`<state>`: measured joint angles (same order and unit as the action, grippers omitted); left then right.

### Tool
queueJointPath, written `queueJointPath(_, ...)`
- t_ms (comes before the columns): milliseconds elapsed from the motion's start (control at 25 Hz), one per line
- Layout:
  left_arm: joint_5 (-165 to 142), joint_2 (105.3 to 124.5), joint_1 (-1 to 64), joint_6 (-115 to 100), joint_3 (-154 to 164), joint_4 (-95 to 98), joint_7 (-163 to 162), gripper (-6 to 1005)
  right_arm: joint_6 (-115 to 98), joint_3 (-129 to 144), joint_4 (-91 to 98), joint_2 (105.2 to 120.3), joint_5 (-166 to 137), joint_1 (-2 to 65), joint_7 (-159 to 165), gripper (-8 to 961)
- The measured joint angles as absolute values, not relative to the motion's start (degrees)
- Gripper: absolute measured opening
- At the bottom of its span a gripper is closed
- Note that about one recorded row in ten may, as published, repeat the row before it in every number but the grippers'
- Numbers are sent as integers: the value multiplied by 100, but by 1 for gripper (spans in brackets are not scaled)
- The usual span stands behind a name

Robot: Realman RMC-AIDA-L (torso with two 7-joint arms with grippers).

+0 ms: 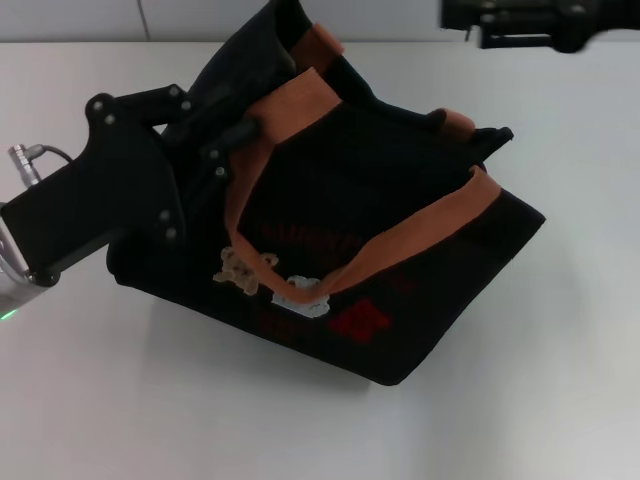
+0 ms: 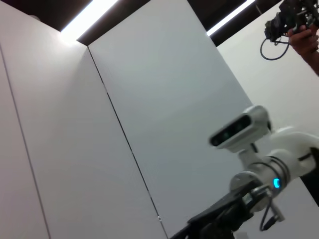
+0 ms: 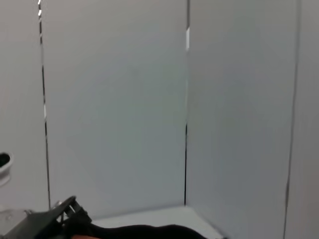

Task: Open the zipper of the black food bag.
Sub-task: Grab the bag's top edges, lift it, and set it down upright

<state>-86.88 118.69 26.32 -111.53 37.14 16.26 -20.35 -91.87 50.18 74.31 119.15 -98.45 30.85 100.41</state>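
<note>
- The black food bag (image 1: 400, 230) sits mid-bench on the white bench (image 1: 560, 400), tilted so its front face points toward the camera. You can make out a little teddy bear picture (image 1: 240, 270), a white label (image 1: 303, 298) and a red patch (image 1: 360, 318) on that face.
- Two orange-brown handles (image 1: 300, 105) loop over the top. One droops across the front.
- The zipper is honestly impossible to pick out. The top rim is just black on black, and no pull tab shows anywhere.
- The left gripper (image 1: 215, 140) is pushed up against the bag's left upper corner, next to the handle. Its body blocks the tips, and the jaws are partly open, but I can't tell whether they've got hold of anything.
- The right gripper (image 1: 520, 25) is cut off at the top edge of the head view, well apart from the bag. Can't tell about its jaws either.
- The left wrist view mostly shows wall panels (image 2: 149, 124) and the robot's head (image 2: 241, 129).
- The right wrist view is mostly wall, with a sliver of bag at the bottom.
</note>
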Motion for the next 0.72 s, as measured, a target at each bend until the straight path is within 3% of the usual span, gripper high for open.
queueJointPath(240,-8693,11874,2699,-11146,3742,1642,-2038,202,-8783,5882,7646,11925,-10610,3534,10756,789)
queueJointPath(720,-8693,11874,2712,-11169,3747,1644,-2040,203,-8310,6882,8029,11949,-10632,3484,11009,761)
